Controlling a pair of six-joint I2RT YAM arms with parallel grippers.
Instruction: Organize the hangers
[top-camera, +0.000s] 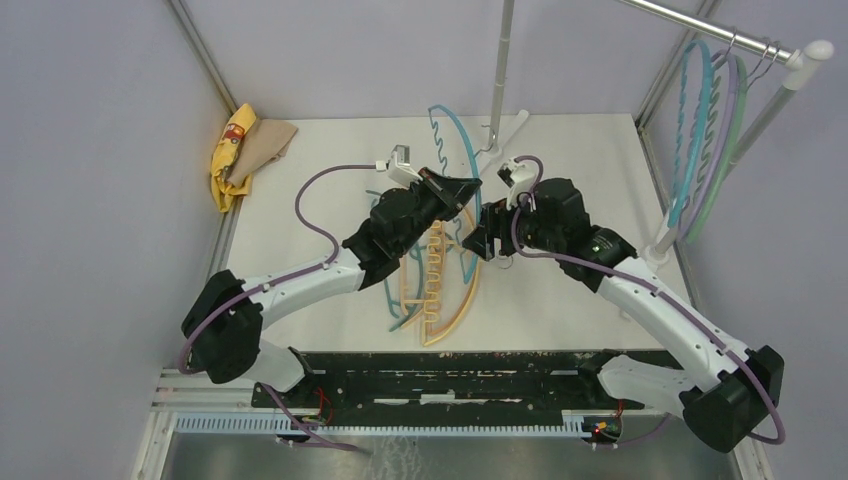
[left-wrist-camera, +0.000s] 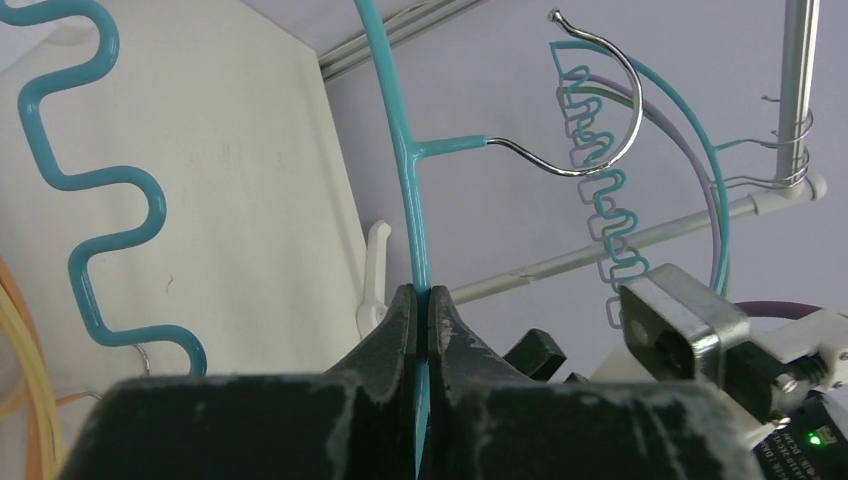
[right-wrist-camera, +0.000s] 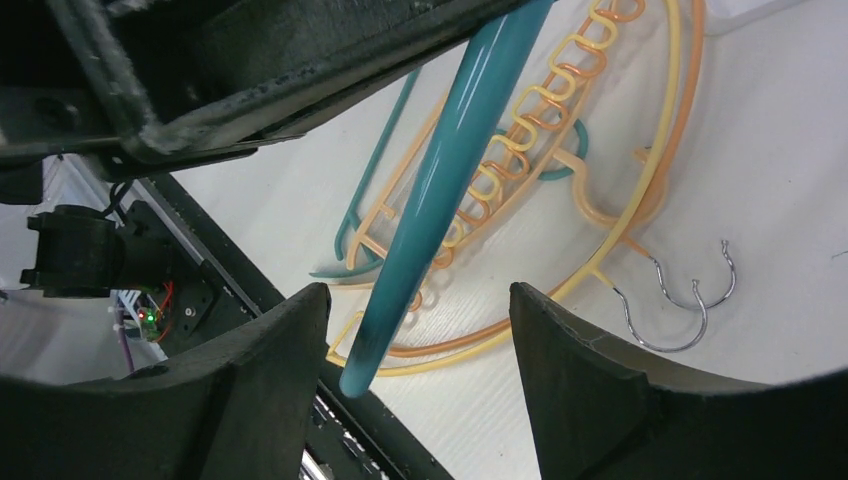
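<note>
My left gripper (top-camera: 465, 187) is shut on the thin arc of a teal hanger (top-camera: 455, 130) and holds it up off the table. In the left wrist view the jaws (left-wrist-camera: 427, 300) pinch the arc (left-wrist-camera: 410, 200) just below its metal hook (left-wrist-camera: 600, 130). My right gripper (top-camera: 478, 240) is open beside it. In the right wrist view the teal hanger's lower end (right-wrist-camera: 440, 170) hangs between its spread fingers (right-wrist-camera: 420, 290), touching neither. A pile of tan-orange and teal hangers (top-camera: 437, 285) lies on the table below and also shows in the right wrist view (right-wrist-camera: 600, 130).
Teal, lilac and pale green hangers (top-camera: 705, 130) hang on a metal rail (top-camera: 700, 25) at the far right. The rack's upright pole (top-camera: 500, 70) stands at the back middle. A yellow-and-tan cloth (top-camera: 240, 150) lies at the back left.
</note>
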